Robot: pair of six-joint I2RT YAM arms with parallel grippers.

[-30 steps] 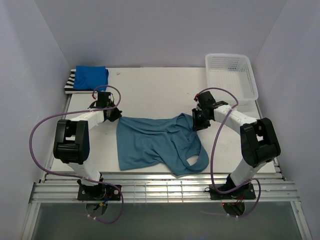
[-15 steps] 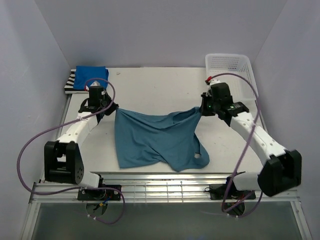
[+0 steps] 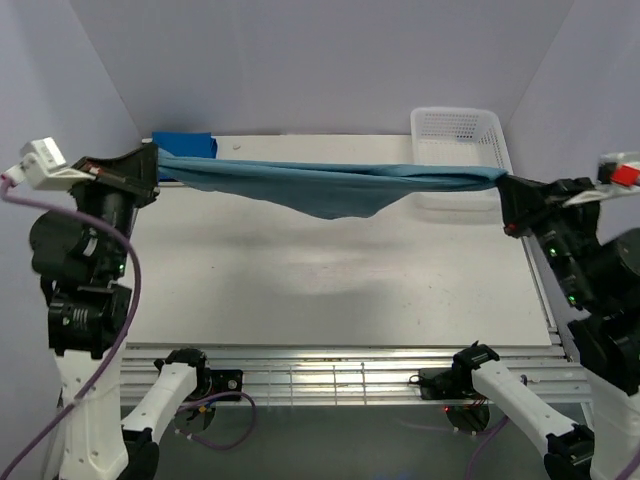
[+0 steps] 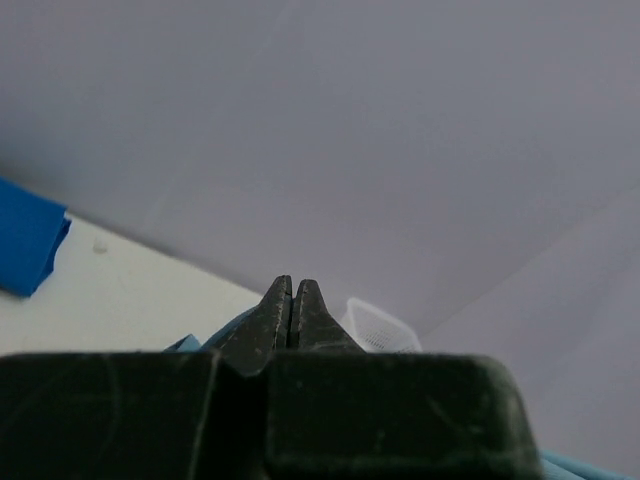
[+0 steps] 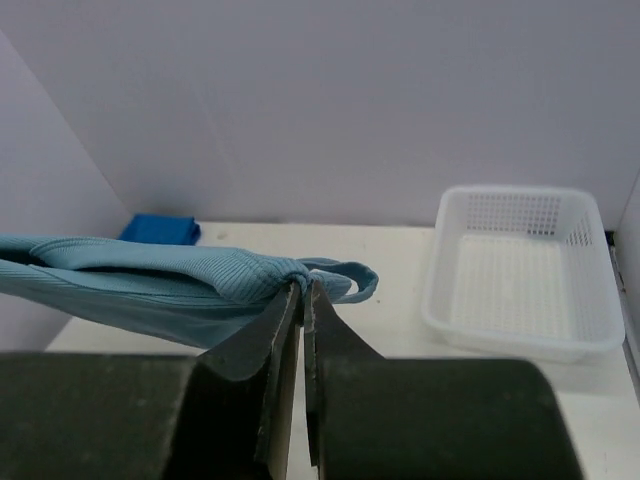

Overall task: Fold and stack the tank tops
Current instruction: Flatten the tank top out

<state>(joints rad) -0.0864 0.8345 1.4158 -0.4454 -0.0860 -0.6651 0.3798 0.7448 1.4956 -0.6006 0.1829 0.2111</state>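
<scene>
Both left gripper [image 3: 152,166] and right gripper [image 3: 504,186], clamped on teal tank top [image 3: 330,186], hoisted it off table [image 3: 300,290], taut; looked ready for flat re-lay.

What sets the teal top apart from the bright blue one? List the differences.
Colour: the teal top is muted, the blue top vivid.
Pose: the teal top hangs stretched above the table, sagging mid-span; the blue top lies folded at the far left corner.
Grip: the left pincer and right pincer each clamp an end of the teal top; neither touches the blue top.
Both are soft cloth.
</scene>
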